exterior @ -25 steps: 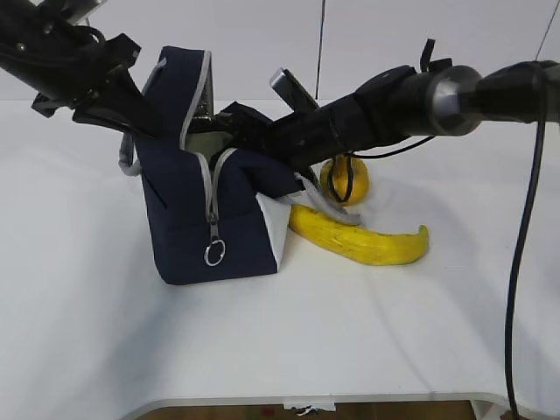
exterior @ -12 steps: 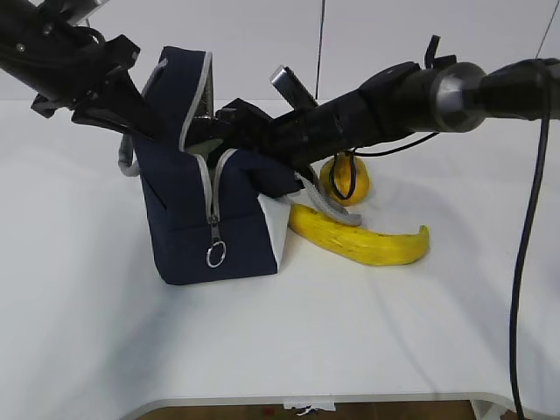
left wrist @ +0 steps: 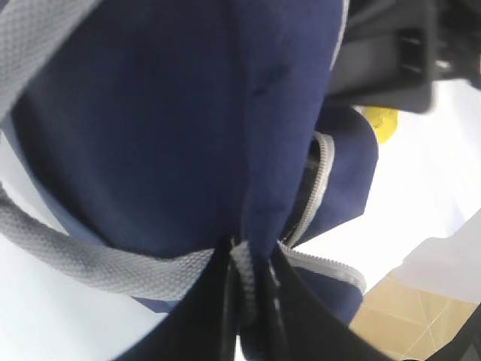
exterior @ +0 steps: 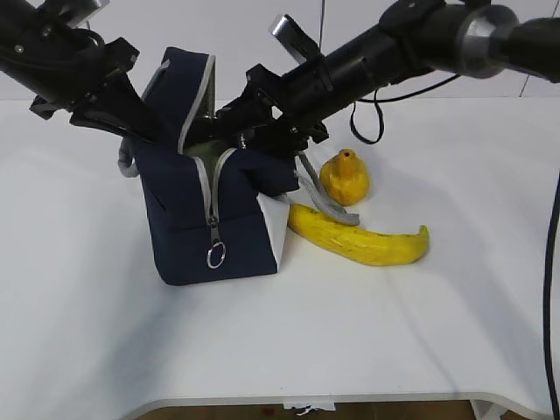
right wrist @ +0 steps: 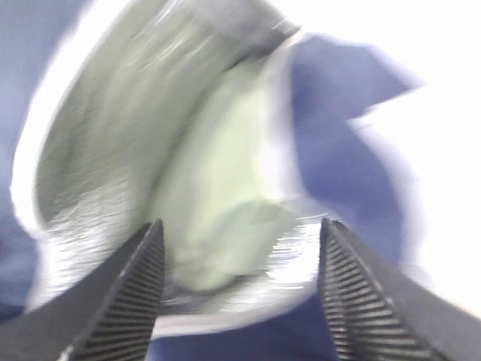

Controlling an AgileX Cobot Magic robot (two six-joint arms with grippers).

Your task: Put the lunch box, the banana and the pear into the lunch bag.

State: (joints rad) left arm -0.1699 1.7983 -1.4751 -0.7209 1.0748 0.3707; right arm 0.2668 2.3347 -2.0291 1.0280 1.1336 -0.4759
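Note:
The navy lunch bag [exterior: 197,223] stands left of centre with its top unzipped. My left gripper [left wrist: 248,262] is shut on the bag's zipper edge and holds the flap up. My right gripper [exterior: 234,122] hovers open just above the bag's mouth. In the right wrist view the pale green lunch box [right wrist: 218,195] lies blurred inside the silver lining, beyond my open right gripper [right wrist: 240,224] and apart from its fingers. The pear [exterior: 344,178] sits on the table right of the bag. The banana [exterior: 360,239] lies in front of the pear, its end near the bag's white side.
A grey webbing handle [exterior: 322,199] drapes from the bag toward the banana. The right arm [exterior: 411,44] spans the upper right above the pear. The left arm [exterior: 70,66] fills the upper left. The table's front edge [exterior: 306,401] runs along the bottom.
The right arm has risen and pulled back from the bag's mouth, and its jaws have spread wider. The lunch box stays in the bag. The left gripper holds still.

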